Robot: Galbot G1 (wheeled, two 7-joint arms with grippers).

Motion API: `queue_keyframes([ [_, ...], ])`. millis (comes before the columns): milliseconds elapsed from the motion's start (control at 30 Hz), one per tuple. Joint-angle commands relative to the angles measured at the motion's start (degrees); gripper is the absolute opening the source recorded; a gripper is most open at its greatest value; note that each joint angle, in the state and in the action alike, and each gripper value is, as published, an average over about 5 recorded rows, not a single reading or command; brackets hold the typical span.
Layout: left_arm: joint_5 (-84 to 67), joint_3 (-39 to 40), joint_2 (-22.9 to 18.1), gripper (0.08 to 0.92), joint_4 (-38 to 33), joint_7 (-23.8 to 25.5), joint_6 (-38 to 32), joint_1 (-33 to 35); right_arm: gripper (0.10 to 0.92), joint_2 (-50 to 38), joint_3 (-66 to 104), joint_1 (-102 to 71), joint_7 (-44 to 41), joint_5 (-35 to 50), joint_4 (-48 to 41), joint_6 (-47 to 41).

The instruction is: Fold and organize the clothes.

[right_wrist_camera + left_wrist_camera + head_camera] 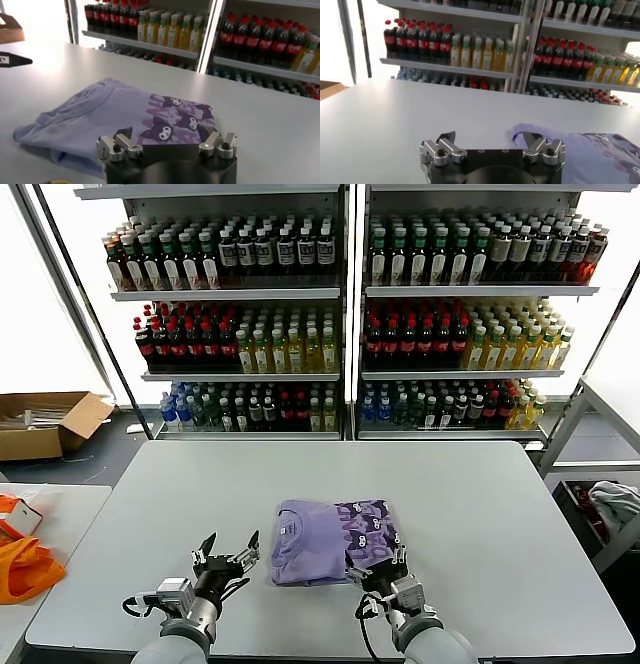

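Observation:
The lavender T-shirt point(335, 539) lies folded into a compact rectangle on the grey table point(480, 514), its dark purple and white graphic facing up on its right half. It fills the middle of the right wrist view point(130, 112) and shows at one edge of the left wrist view point(590, 152). My left gripper point(231, 556) is open and empty, just left of the shirt's near left corner. My right gripper point(375, 560) is open and empty, at the shirt's near right edge, over the printed part.
Shelves of bottles point(340, 314) stand behind the table. An open cardboard box point(45, 424) sits on the floor at the far left. An orange bag point(25, 564) lies on a side table at the left. A whitish-grey cloth bundle point(615, 504) lies at the right.

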Motion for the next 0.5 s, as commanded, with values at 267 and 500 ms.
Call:
queue_keyframes([
  [267,0.8,0.3,-0.2,0.822,0.3,0.1,0.1,0.9,0.823,-0.5,-0.8,-0.6,4.0,7.7,-0.8,-0.8],
  [500,0.9,0.5,-0.3,0.823,0.3,0.1,0.1,1.0,0.823,0.8,1.0,-2.1,5.1,15.2,-0.4,-0.9],
])
